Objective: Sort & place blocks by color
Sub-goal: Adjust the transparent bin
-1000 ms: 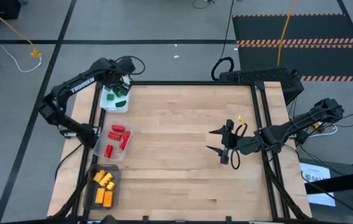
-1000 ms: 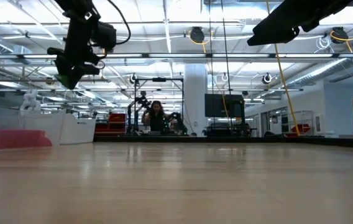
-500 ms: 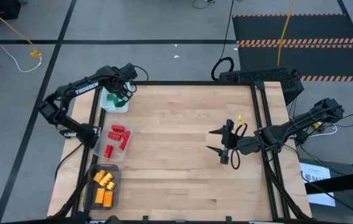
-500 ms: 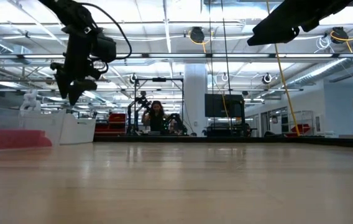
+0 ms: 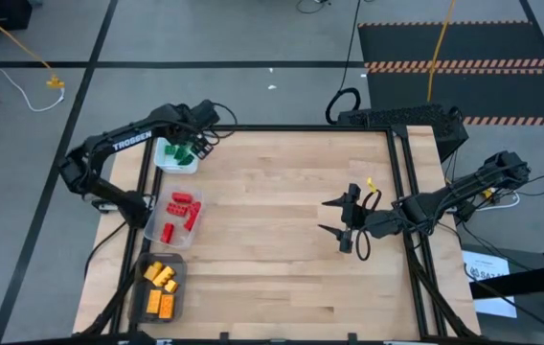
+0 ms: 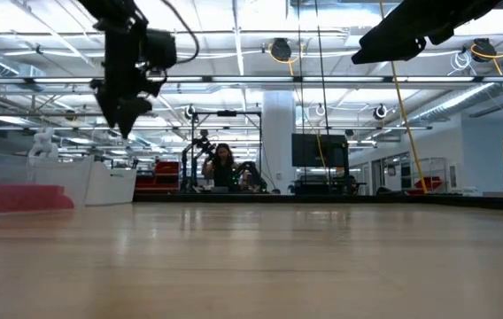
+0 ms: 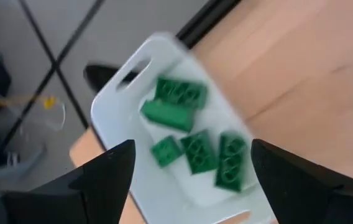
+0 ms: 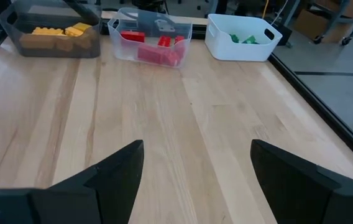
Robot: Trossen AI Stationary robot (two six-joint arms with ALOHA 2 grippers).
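Left gripper (image 5: 202,144) above white tray (image 5: 164,161) holding green blocks (image 7: 189,140) — fingers wide, empty. Right gripper (image 5: 341,228) hovering right of table centre — fingers wide, empty.

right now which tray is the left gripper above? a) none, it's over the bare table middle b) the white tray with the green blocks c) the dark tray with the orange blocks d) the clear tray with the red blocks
B: the left gripper hangs open above the white tray, and its wrist view looks down on the green blocks lying inside it.
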